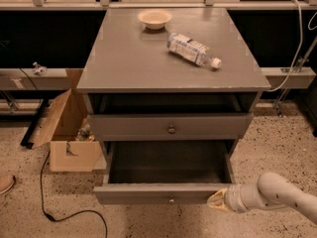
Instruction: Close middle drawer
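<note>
I have one camera, looking down on the grey table (124, 58) from its front. The middle drawer (148, 193) stands pulled far out, its flat front low in the picture and its dark inside open to view. A small round knob (172, 200) sits at the middle of that front. My tool (215, 202) is at the right end of the drawer front, its yellowish tip against the front's right corner. The pale arm (282, 195) runs off to the lower right. The tool is together. Above, the top drawer (208, 125) shows its front, with a dark gap between it and the tabletop. On the table a pale bowl (154, 19) stands near the back edge. A clear bottle (190, 48) lies on its side to the bowl's right, apart from it. An open cardboard box (64, 133) sits on the speckled floor just left of the table, and a black cable (47, 202) trails in front of the box.
</note>
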Robot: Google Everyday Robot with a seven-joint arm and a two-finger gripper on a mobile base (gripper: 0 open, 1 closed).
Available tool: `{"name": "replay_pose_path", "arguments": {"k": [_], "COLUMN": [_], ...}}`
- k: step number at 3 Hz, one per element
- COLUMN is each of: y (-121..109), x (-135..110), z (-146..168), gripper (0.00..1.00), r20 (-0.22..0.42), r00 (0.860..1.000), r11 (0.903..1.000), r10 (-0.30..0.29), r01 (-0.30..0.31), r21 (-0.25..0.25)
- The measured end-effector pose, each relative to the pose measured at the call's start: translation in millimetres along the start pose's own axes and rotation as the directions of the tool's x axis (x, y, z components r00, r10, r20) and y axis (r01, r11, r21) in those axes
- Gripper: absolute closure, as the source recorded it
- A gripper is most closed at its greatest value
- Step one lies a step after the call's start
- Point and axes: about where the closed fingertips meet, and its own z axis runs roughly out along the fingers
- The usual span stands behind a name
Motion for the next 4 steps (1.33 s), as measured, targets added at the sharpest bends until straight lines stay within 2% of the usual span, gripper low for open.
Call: {"name": "replay_pose_path", "arguments": {"k": [1,2,3,4], "y": [-25,-43,-67,-91], "x": [7,11,14,14], "z": [0,1,4,11], "gripper": [1.00,1.00,1.00,1.00], "r20": [-0.005,-0.019,-0.021,-0.003], "r00": [1.000,1.000,1.000,1.000], "r11": [0.9937,0.9814,0.9673,0.9588], "r10": [-0.008,-0.007,-0.010,-0.020], "r01": [0.009,0.011,0.015,0.020], "r21": [0.112,0.192,0.253,0.283]}}
